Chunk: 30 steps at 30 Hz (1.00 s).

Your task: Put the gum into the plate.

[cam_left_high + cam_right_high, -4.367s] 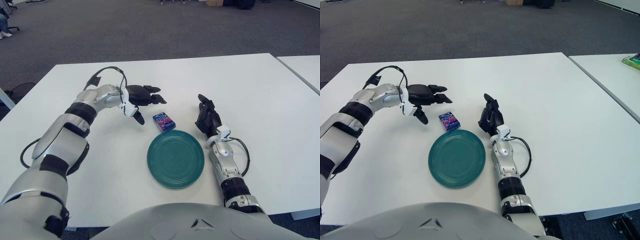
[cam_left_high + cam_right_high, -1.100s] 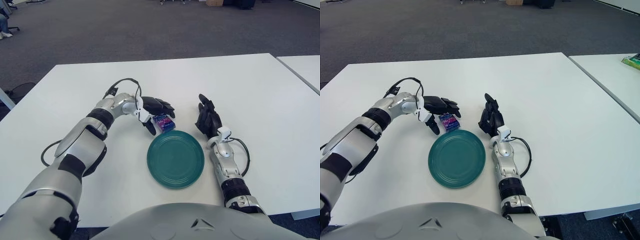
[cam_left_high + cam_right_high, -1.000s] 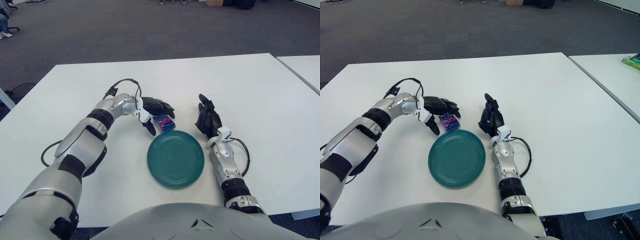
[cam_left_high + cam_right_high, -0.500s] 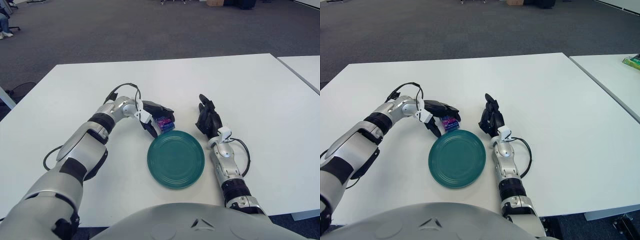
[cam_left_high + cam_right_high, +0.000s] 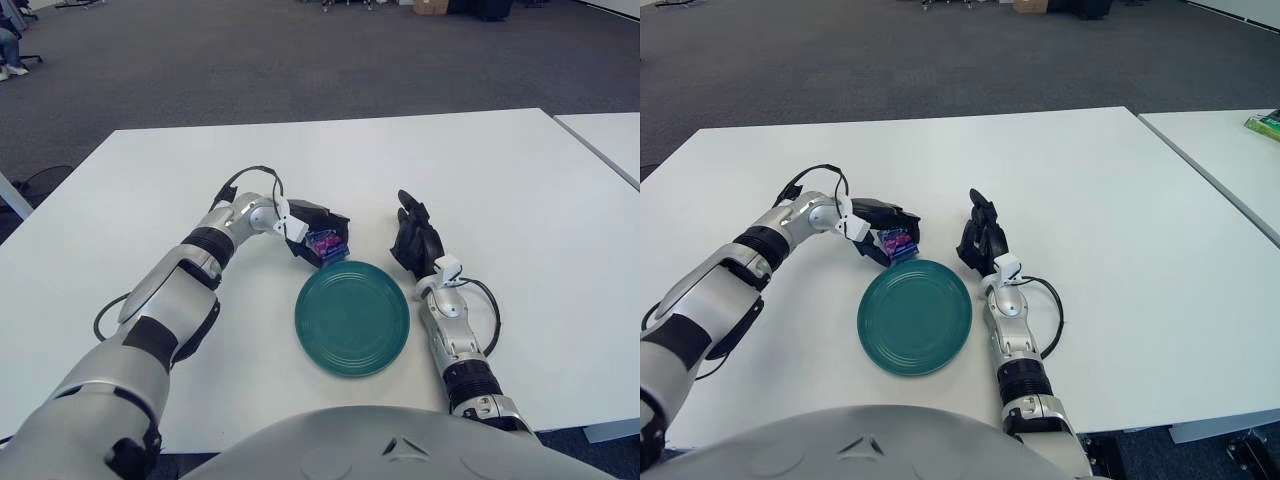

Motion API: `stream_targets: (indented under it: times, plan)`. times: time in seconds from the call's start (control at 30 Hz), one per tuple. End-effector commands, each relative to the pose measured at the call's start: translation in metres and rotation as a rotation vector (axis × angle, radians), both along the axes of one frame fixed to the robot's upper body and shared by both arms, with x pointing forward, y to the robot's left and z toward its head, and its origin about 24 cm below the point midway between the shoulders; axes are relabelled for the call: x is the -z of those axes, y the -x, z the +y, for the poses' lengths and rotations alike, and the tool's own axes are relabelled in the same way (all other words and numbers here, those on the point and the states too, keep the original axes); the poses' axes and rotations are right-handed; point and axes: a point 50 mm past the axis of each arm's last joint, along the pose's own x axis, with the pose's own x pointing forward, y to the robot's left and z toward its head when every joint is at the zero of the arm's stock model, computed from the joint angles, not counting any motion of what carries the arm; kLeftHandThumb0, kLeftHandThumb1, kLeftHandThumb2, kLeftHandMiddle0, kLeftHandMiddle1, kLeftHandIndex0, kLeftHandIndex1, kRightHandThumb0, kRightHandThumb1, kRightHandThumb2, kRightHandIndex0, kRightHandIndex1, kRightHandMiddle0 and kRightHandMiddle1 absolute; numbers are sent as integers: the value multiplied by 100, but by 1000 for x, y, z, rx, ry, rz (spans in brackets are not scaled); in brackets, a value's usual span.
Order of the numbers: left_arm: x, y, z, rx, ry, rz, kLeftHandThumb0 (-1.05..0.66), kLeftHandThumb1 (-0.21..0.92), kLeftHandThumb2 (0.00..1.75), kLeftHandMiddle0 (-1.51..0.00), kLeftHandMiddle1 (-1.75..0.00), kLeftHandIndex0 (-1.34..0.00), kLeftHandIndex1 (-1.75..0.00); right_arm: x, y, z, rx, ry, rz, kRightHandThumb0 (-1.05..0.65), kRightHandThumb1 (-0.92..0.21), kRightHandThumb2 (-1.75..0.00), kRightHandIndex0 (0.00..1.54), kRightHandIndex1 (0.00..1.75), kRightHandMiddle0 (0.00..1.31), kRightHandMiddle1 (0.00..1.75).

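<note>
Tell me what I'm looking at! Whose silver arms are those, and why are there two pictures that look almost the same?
Those arms belong to a robot shaped a bit like a person. The two pictures come from two cameras in its head, like two eyes side by side, looking down at a white table. So you see what the robot sees, and the grey curve at the bottom is its own body.

On the table lies a round green plate. Just behind it, the left hand has its black fingers closed around a small pack of gum. The gum is not on the plate yet. The right hand rests on the table beside the plate, holding nothing.
</note>
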Motion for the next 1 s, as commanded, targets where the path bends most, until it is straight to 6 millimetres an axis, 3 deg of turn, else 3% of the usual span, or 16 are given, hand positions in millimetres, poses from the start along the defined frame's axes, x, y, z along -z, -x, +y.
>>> stream_targets:
  times: [0.0,0.1,0.27,0.67,0.8,0.97]
  plan:
    - [17,7,7,-10,-72,79,-4,68,69,-40,-151,-46,-145,51,39,-4,19,-5,300,-66,-92,-99,4,0,0,31]
    - [16,7,6,-9,-69,91,-2,62,81,-41,-161,-46,-147,50,39,-4,16,-6,297,-66,-92,-100,4,0,0,30]
    - [15,7,5,-10,-65,106,0,51,96,-46,-173,-55,-136,49,39,-4,13,-1,289,-66,-92,-101,3,0,0,30]
    - [14,6,6,-52,-34,131,-1,42,106,-55,-175,-60,-131,49,39,-4,19,-5,287,-68,-92,-101,3,0,0,29]
    - [14,6,7,-62,-29,135,0,42,116,-46,-174,-47,-161,49,39,-4,23,-8,290,-67,-92,-100,3,0,0,31]
    - [14,7,7,-57,-21,126,0,42,120,-43,-175,-44,-171,49,38,-3,24,-5,291,-66,-92,-100,3,0,0,32]
